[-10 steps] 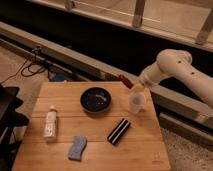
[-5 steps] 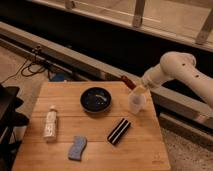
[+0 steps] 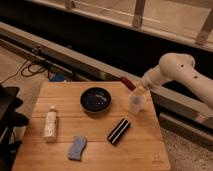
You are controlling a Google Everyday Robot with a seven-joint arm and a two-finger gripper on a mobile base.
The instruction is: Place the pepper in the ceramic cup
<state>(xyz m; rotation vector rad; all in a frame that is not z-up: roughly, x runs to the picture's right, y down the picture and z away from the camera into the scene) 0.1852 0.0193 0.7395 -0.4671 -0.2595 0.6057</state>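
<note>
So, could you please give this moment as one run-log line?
pincer: over ceramic cup | pepper: at pincer, above cup rim | not yet in cup

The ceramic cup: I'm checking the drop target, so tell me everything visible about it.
The ceramic cup is small, pale white and smooth, slightly wider at its rim. It stands upright on the wooden table near the far right edge, right of the dark bowl and apart from it. The claw sits directly above its rim; the pepper sticks out up-left of it. Its inside is hidden.
</note>
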